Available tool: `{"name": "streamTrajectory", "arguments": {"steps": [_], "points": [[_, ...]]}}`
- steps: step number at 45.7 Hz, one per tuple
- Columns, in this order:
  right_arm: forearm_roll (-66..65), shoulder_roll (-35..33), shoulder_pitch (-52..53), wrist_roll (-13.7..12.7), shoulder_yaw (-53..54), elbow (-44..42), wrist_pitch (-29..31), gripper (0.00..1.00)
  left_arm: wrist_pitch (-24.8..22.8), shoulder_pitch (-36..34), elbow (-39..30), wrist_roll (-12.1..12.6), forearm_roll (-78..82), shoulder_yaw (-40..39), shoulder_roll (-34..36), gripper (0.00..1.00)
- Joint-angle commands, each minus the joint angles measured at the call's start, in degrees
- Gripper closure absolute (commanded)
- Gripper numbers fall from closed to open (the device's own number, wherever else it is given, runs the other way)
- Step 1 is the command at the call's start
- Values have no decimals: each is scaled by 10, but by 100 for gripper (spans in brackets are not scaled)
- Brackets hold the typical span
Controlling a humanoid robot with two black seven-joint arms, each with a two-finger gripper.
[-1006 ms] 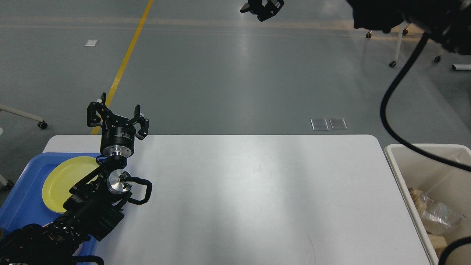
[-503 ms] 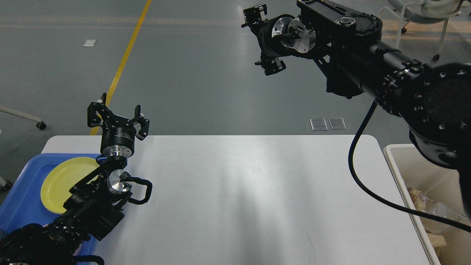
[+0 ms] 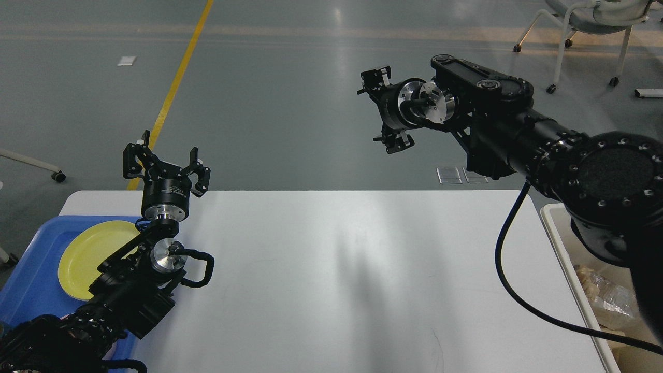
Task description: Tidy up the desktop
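The desktop (image 3: 336,280) is a wide white tabletop with rounded corners filling the lower middle of the head view. My left gripper (image 3: 166,163) is open and empty, held level, pointing forward, over the table's far left corner. My right gripper (image 3: 382,111) is open and empty, held high beyond the table's far edge, pointing left. The right arm (image 3: 518,140) reaches in from the right above the table.
A blue tray (image 3: 31,269) with a yellow plate (image 3: 90,254) sits at the table's left edge under my left arm. A cream bin (image 3: 585,290) with crumpled wrappers (image 3: 606,295) stands at the right. A chair (image 3: 590,20) is behind on the floor.
My right arm has swung down and into view from the top right, its gripper dropping lower and slightly to the right. The left arm has not moved.
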Motion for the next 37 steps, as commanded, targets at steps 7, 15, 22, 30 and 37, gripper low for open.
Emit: {"name": "streamTrajectory", "arguments": {"steps": [7, 15, 22, 30, 37], "points": [[0, 19, -79, 57, 122, -103, -26, 0, 0, 0, 0, 0, 0, 0, 0, 0], [0, 19, -107, 143, 190, -105, -69, 0, 0, 0, 0, 0, 0, 0, 0, 0], [0, 20, -127, 218, 264, -105, -106, 0, 0, 0, 0, 0, 0, 0, 0, 0], [0, 21, -162, 310, 316, -106, -121, 0, 0, 0, 0, 0, 0, 0, 0, 0], [0, 22, -181, 328, 336, -106, -125, 0, 0, 0, 0, 0, 0, 0, 0, 0]]}}
